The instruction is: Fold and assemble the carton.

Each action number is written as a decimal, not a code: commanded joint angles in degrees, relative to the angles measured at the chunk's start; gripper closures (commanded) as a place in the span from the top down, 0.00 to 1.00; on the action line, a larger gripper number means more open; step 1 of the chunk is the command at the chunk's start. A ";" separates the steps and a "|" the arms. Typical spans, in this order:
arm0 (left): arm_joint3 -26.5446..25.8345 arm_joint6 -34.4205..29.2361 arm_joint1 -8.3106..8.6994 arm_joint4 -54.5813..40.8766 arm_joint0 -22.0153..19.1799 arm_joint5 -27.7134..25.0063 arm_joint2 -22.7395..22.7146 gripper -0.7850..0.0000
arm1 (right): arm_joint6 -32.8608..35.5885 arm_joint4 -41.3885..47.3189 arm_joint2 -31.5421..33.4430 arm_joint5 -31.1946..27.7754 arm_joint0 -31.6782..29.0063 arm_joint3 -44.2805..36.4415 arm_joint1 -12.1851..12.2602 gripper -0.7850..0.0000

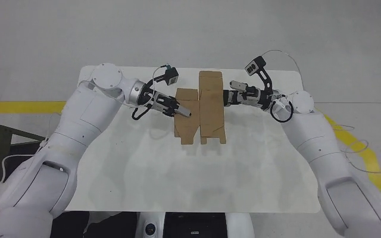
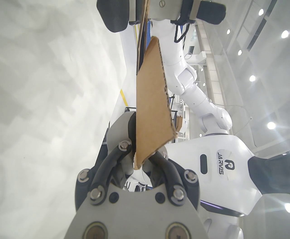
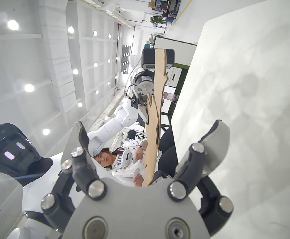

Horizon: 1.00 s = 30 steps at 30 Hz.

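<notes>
A flat brown carton (image 1: 202,113) is held above the middle of the white table (image 1: 256,172), with its panels hanging toward the front. My left gripper (image 1: 186,111) is shut on the carton's left edge. In the left wrist view the cardboard (image 2: 151,101) runs out from between that gripper's (image 2: 141,151) closed fingers. My right gripper (image 1: 224,97) is at the carton's right edge. It stands open in the right wrist view (image 3: 149,133), with the carton's edge (image 3: 156,117) in the gap and touching neither pad. The left wrist view shows the right gripper (image 2: 162,15) straddling the far edge.
The white table top (image 3: 238,90) lies bare under and around the carton, with free room toward the front edge. A yellow floor line (image 1: 30,107) runs past the table's left side.
</notes>
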 commanded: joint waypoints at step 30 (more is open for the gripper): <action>2.24 0.00 1.50 -10.18 -5.76 -4.75 12.30 1.00 | 3.53 -1.74 1.79 3.52 -1.64 -1.08 -1.07 0.00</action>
